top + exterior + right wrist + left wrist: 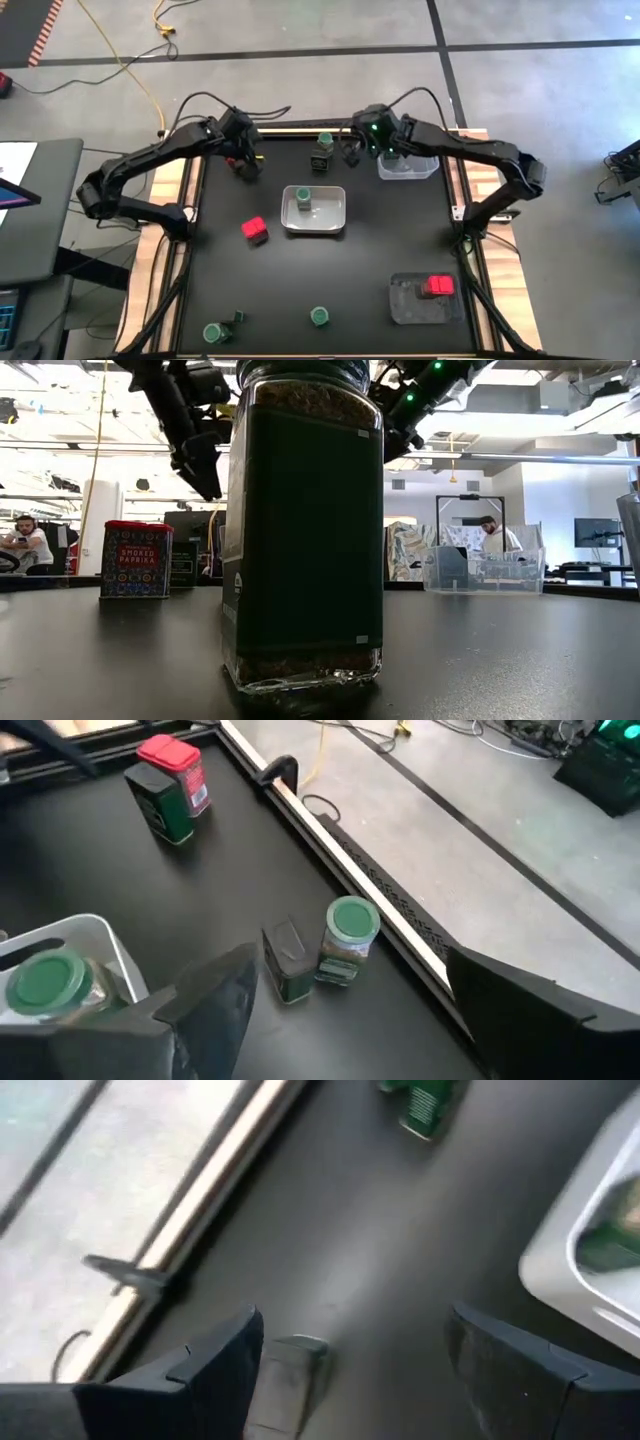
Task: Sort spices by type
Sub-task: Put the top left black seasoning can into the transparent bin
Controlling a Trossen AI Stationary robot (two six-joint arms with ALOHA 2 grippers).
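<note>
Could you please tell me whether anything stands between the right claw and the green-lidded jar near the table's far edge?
Nothing visible does. The right claw, open, faces the green-lidded jar across bare tabletop; a dark tin stands close beside the jar, not in front.

open-plan lab: concrete floor [300, 25], monitors [596, 532], seated people [27, 540].

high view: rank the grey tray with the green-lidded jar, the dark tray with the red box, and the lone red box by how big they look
1. Dark tray, largest.
2. Grey tray.
3. Lone red box, clearly smallest.
</note>
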